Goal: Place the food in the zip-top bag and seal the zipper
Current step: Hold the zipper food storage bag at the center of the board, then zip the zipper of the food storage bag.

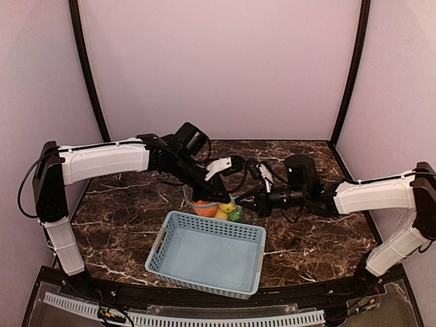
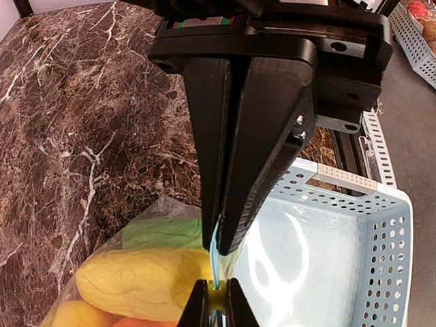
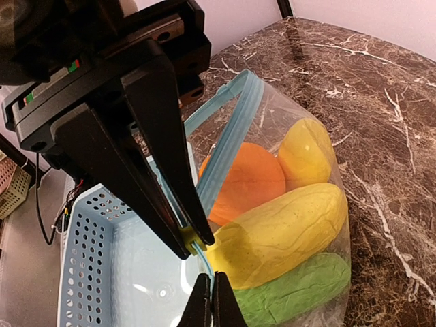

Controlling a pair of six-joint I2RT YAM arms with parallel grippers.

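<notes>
The clear zip-top bag stands just behind the basket and holds the food: an orange round piece, yellow fruits, and a green pod. My right gripper is shut on the light blue zipper strip at the bag's mouth. My left gripper is shut on a small yellow slider on that strip, right beside the right fingertips. Beyond the slider the strip's two sides stand apart in a loop. In the top view the left gripper and the right gripper meet over the bag.
A light blue perforated basket sits directly in front of the bag, near the table's front edge, with nothing in it; it also shows in the left wrist view. Dark marble tabletop lies around it. Purple walls enclose the back and sides.
</notes>
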